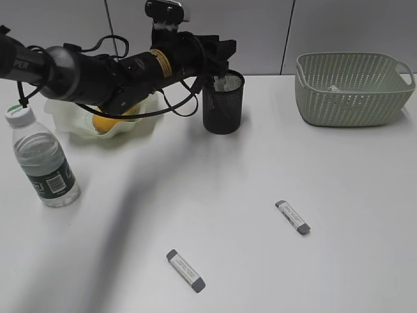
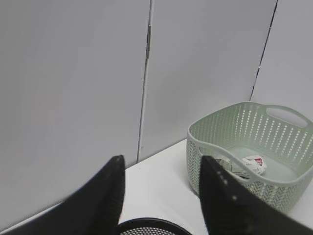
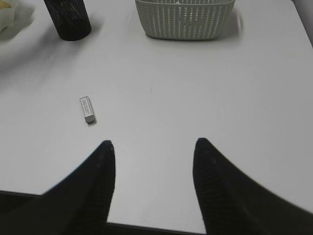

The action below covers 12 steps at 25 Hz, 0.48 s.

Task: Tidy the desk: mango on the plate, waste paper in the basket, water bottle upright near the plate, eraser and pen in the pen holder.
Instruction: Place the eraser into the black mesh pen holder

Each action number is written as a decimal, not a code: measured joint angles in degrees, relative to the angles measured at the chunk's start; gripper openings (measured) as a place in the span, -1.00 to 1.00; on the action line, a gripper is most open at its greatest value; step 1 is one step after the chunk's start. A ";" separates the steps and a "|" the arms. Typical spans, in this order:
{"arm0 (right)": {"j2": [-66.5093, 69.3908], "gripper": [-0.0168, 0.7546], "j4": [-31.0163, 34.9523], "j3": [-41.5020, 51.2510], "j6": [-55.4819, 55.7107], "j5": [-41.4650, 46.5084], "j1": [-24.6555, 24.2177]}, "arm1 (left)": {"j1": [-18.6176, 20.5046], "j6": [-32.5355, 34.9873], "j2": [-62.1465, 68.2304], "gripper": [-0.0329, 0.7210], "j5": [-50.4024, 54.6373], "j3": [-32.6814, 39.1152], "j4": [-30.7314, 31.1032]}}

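I logged the left gripper [image 2: 161, 188] stretched across the desk, jaws apart and empty, over the black mesh pen holder [image 1: 223, 103], two grey-tipped white erasers [image 1: 186, 270] [image 1: 292, 217] lying loose, right gripper [image 3: 152, 171] parted, hovering.

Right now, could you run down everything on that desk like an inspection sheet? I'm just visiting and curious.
Surface: white table, bare in the middle.
Job's things: mango on the plate; water bottle upright in front of the plate; waste paper inside the basket; two erasers lying on the table; black mesh pen holder beside the plate; pen not seen.
Clutter: nothing seen.
Grippers: left gripper open above the pen holder, holding nothing; right gripper open, empty, over the near table edge.
Cables: black cables looped along the left arm.
Surroundings: grey panelled wall.
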 joint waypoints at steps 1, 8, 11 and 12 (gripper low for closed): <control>0.00 0.12 0.00 0.00 0.00 0.00 0.00 | 0.05 0.00 0.00 0.07 0.05 0.00 -0.18; 0.00 0.12 0.00 0.00 0.00 0.00 0.00 | -0.15 -7.10 -7.50 0.31 15.96 0.07 5.86; 0.00 0.12 0.00 0.00 0.00 0.00 0.00 | -1.10 -10.52 -18.73 0.06 28.66 3.74 12.40; 0.00 0.12 0.00 0.00 0.00 0.00 0.00 | -1.45 -10.82 -22.63 -0.04 31.62 6.11 13.57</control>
